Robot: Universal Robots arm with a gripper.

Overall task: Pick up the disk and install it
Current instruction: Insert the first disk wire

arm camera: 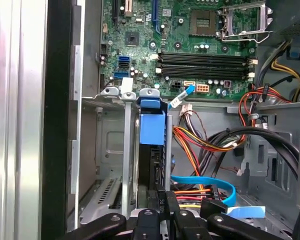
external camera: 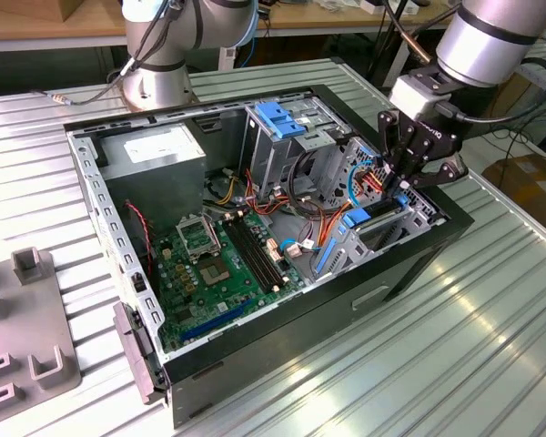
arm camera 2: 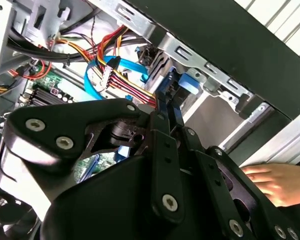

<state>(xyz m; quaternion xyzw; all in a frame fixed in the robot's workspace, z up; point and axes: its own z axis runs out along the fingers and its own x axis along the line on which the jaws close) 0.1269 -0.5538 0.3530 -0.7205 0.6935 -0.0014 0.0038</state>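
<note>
disk (arm camera: 152,131) upright in bay, pincer (external camera: 406,185) above

Gripper (external camera: 408,178): matt black metal links, shiny silver screws.
Disk (arm camera: 152,131): bright blue smooth plastic bracket, dark metal body.
Case (external camera: 409,264): bare grey sheet metal inside, matt black outside.
Motherboard (external camera: 220,264): green, glossy.
Table (external camera: 455,364): ribbed, shiny metal.
</note>
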